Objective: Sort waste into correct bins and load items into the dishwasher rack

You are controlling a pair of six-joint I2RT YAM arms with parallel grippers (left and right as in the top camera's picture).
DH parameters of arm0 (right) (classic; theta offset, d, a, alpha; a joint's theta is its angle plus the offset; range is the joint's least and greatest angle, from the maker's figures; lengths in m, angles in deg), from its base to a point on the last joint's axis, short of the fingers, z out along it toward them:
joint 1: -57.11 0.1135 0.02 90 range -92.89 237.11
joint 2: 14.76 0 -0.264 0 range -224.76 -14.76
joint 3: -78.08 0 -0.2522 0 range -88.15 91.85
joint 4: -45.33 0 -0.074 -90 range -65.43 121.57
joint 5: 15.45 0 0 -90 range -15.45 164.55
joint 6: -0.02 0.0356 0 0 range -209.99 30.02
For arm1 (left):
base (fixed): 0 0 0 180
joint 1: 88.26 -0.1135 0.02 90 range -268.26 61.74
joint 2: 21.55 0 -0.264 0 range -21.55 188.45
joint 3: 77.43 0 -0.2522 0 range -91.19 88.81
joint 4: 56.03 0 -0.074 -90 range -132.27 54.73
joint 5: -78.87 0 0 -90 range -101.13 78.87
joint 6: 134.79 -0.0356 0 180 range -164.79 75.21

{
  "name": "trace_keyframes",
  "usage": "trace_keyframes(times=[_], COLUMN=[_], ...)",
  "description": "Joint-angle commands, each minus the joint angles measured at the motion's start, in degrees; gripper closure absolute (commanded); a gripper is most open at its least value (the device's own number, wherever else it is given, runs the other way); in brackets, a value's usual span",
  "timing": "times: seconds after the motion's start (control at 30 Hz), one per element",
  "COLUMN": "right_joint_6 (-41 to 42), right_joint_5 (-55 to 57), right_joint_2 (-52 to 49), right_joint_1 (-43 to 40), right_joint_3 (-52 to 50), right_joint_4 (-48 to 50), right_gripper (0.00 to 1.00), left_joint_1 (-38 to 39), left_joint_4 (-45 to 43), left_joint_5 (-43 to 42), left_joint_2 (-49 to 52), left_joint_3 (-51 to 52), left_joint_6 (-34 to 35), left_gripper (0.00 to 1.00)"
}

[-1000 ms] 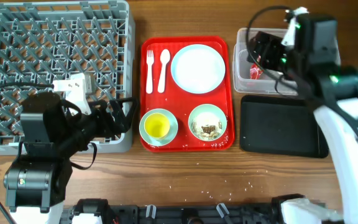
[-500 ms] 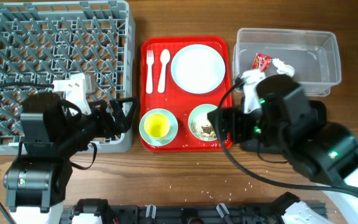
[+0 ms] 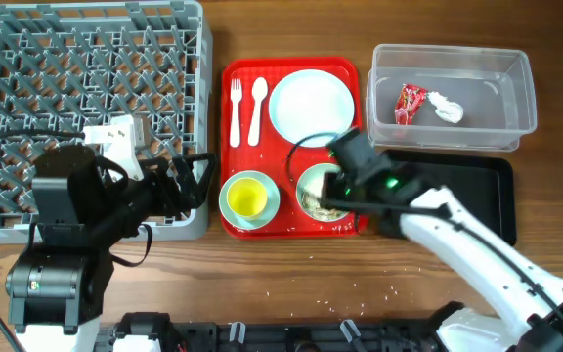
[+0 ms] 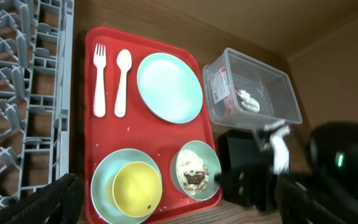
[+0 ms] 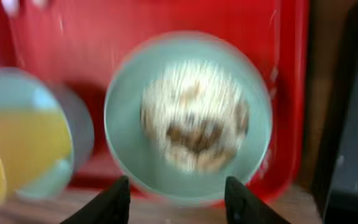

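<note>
Two pieces of waste, the red-and-white wrapper (image 3: 410, 102) and the small white scrap (image 3: 447, 108), lie in the clear tub (image 3: 501, 68). The dry rubbish is accounted for.

Outstanding waste: brownish food scraps (image 5: 194, 124) with rice, in the mint-green bowl (image 5: 124, 118) at the front right corner of the red serving tray (image 3: 262, 156).

The right gripper (image 5: 176, 184) hangs over that bowl with its jaws half open and closing and nothing held. The bowl's near rim sits in the gap between them. The wrist view is blurred, so contact cannot be confirmed. Judgement: it is placed to take the bowl by the rim and tip the scraps into the black tray (image 3: 477, 196), which lies just beside the serving tray and in front of the tub.

The left gripper (image 3: 192, 184) sits at the front right corner of the dishwasher rack (image 3: 66, 78), jaws apart and empty. Judgement: it is kept there to stay clear of the right arm and close to the loading point.

No items are racked. The plate (image 3: 311, 108), fork (image 3: 236, 106), spoon (image 3: 257, 106), and the yellow cup (image 3: 248, 198) nested in the second bowl (image 3: 227, 200) are all on the serving tray. Loose rice grains lie on the desk (image 3: 281, 284).
</note>
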Motion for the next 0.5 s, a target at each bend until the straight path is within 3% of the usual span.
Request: trace_keyframes(times=[0.0,0.13,0.3,0.47], right_joint_6=[-8.68,-8.13,-8.72,-8.2], right_joint_5=[-12.79,-4.17,-5.79,-4.7], right_joint_2=[-0.33,-4.0,-15.47,-16.41], right_joint_1=[-3.34,-0.35,3.63,5.33], right_joint_3=[0.07,0.02,0.02,0.59], right_joint_4=[4.48,7.45,13.81,13.49], right_gripper=[0.53,0.53,0.57,0.61], left_joint_1=[-0.17,-0.17,-0.17,-0.17], left_joint_4=[-0.15,-0.15,-0.15,-0.15], left_joint_5=[-0.48,-0.5,-0.48,-0.5], left_joint_2=[-0.07,-0.07,-0.07,-0.07], left_joint_3=[-0.68,-0.68,-0.68,-0.68], left_joint_6=[-0.98,-0.98,-0.98,-0.98], left_gripper=[0.0,0.0,0.0,0.0])
